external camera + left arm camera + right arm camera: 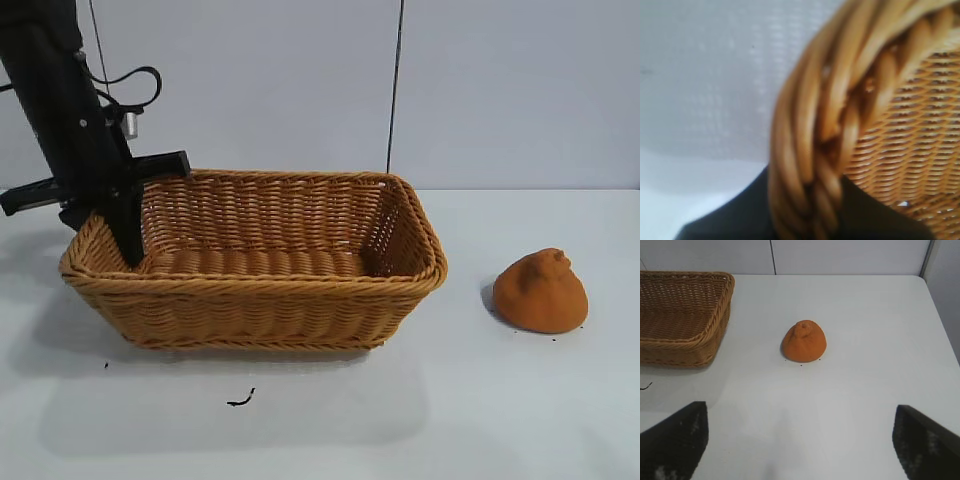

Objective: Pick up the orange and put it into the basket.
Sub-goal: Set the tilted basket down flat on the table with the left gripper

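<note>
Left pincer (pixel 128 245) clamped on the basket (pixel 250 300) rim at its left end. Orange (pixel 541 291) on the desk (pixel 480 400), well right of the basket. Right pincer (pixel 800 440) spread wide, short of it. Probably light, matte, grippy; best taken across the rounded base.

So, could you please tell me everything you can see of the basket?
The basket is large, rectangular, woven tan-brown wicker, with a thick braided rim and sides sloping outward. It stands upright on the white table, nothing visible inside but the left gripper, whose finger reaches down inside its left end; the left wrist view shows the rim straddled by dark fingers. The orange lies apart on the table to its right, not touching.
</note>
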